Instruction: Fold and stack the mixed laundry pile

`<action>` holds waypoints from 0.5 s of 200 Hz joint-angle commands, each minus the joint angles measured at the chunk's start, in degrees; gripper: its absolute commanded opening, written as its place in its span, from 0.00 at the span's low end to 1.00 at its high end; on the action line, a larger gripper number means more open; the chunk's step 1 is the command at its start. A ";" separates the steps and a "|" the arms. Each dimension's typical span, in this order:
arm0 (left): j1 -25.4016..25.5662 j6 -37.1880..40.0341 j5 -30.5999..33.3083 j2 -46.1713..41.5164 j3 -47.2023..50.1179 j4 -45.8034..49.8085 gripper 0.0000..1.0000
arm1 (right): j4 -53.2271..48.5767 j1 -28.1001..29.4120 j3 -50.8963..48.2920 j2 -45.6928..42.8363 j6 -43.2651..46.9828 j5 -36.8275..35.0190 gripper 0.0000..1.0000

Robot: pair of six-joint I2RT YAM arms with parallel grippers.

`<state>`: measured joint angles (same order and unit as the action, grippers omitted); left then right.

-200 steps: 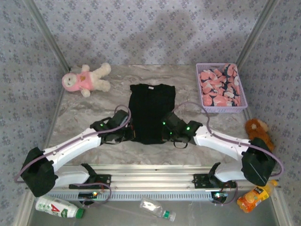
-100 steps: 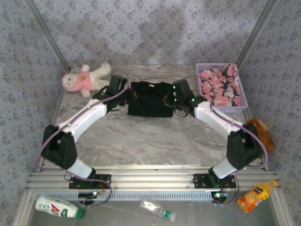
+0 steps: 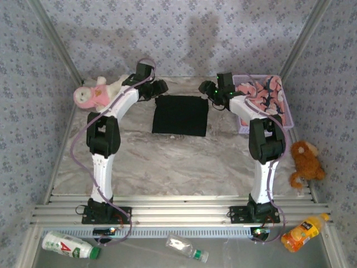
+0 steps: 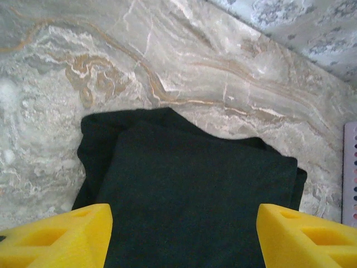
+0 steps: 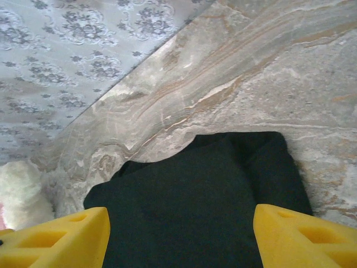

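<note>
The black T-shirt point(image 3: 180, 115) lies folded into a flat rectangle at the back middle of the marble table point(image 3: 167, 162). My left gripper point(image 3: 159, 88) hovers at its far left corner and my right gripper point(image 3: 208, 94) at its far right corner. In the left wrist view the yellow fingers point(image 4: 61, 237) of the left gripper point(image 4: 184, 240) stand wide apart above the T-shirt point(image 4: 189, 184), holding nothing. The right gripper point(image 5: 181, 240) is likewise open over the T-shirt point(image 5: 206, 201). The pink printed garment point(image 3: 262, 100) lies bunched in the lavender basket point(image 3: 244, 124).
A pink-and-white plush toy point(image 3: 92, 95) lies at the back left, close to the left arm, and its white fur point(image 5: 19, 192) shows in the right wrist view. A brown plush point(image 3: 304, 159) sits at the right edge. Bottles point(image 3: 70, 245) and a juice bottle point(image 3: 301, 233) lie below the rail.
Both arms swept from the shirt's near hem to its far edge, folding it in half. Both grippers, shut before, now stand open and have let go of the cloth.
</note>
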<state>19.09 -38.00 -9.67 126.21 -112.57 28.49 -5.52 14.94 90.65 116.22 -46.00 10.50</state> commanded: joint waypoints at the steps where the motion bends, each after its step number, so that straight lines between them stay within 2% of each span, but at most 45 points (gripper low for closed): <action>1: 0.40 0.64 -2.34 -4.36 4.94 -1.07 0.69 | 0.22 1.21 -0.67 -1.93 3.78 2.59 0.70; 26: 0.80 -0.68 -5.65 -8.43 13.45 -6.35 0.66 | -1.37 1.40 -3.70 -1.89 6.67 3.17 0.67; 50: 1.96 -2.32 -7.41 -13.28 23.18 -12.72 0.66 | -2.97 2.10 -5.96 -0.51 8.98 2.48 0.61; 70: 3.19 -4.64 -8.35 -15.83 30.02 -17.35 0.66 | -3.78 2.77 -6.92 1.56 9.44 2.13 0.48; 100: 4.94 -6.27 -7.85 -15.29 35.44 -20.39 0.65 | -6.32 4.97 -6.80 4.06 12.38 0.04 0.36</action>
<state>22.79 -41.74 -16.19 111.87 -80.20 13.93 -8.16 17.96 84.36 117.62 -37.26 12.27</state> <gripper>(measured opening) 0.656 0.395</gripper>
